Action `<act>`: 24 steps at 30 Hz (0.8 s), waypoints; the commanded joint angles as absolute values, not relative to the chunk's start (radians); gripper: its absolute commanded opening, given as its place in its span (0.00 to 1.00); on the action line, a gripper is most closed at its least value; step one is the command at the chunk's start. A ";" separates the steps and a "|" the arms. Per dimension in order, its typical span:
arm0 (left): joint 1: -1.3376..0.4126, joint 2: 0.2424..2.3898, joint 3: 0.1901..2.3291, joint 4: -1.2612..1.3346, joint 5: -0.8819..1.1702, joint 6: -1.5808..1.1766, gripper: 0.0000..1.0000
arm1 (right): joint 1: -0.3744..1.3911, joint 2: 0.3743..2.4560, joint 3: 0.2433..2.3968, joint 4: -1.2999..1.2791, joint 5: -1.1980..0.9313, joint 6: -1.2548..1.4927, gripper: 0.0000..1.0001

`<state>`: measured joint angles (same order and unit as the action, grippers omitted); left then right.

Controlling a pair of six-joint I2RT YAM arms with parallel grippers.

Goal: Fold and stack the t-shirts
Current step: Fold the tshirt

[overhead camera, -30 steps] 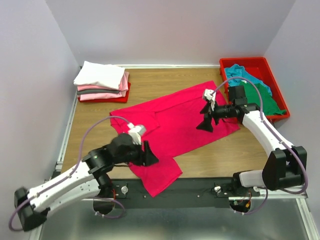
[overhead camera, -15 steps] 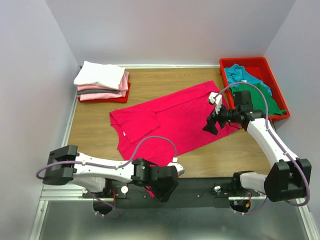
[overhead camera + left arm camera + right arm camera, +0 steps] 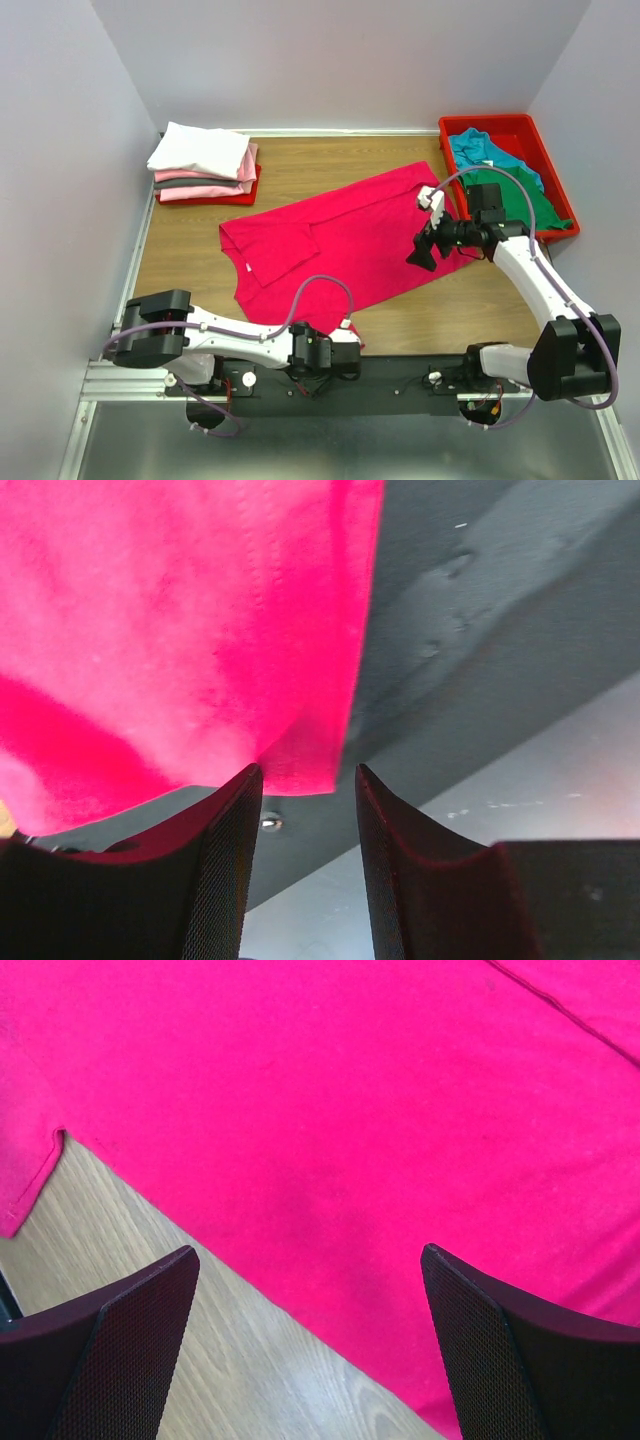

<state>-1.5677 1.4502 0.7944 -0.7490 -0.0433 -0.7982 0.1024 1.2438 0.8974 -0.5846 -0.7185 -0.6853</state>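
Pale lilac walls (image 3: 350, 60) close in a wooden table (image 3: 420, 320). The crimson shirt (image 3: 345, 235) lies spread flat across the middle of it, running on a slant from the far right toward the near left, and its near corner hangs over the table's front edge.

That hanging corner sits right at the mouth of the left gripper (image 3: 335, 358), which is low at the front edge by the black rail (image 3: 410, 375). In the left wrist view the two dark fingers (image 3: 225, 860) stand apart with a gap between them. The hem's tip dips just between their tips and is not pinched.

The right gripper (image 3: 421, 252) hangs over the shirt's far right part, close to its near edge. Its jaws are spread wide, with nothing between them. Straight ahead of them is pink cloth, and bare wood shows below and to their left.

Well beyond the left gripper, at the table's far left corner, folded shirts (image 3: 205, 155) in white, grey and pale pink are stacked on a flat red tray (image 3: 215, 199). Just behind the right gripper a deep red bin (image 3: 520, 127) holds a teal shirt (image 3: 480, 150) and a green shirt (image 3: 522, 203), both crumpled.
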 commanded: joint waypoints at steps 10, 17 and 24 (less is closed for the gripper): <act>-1.591 1.502 0.808 -0.787 -0.054 -0.782 0.39 | 0.086 1.256 0.887 -0.580 -0.716 -0.670 0.98; -1.597 1.476 0.811 -0.804 -0.066 -0.798 0.12 | 0.086 1.258 0.885 -0.580 -0.715 -0.670 0.98; -1.589 1.353 0.865 -0.890 -0.083 -0.845 0.00 | 0.084 1.273 0.882 -0.607 -0.669 -0.741 0.98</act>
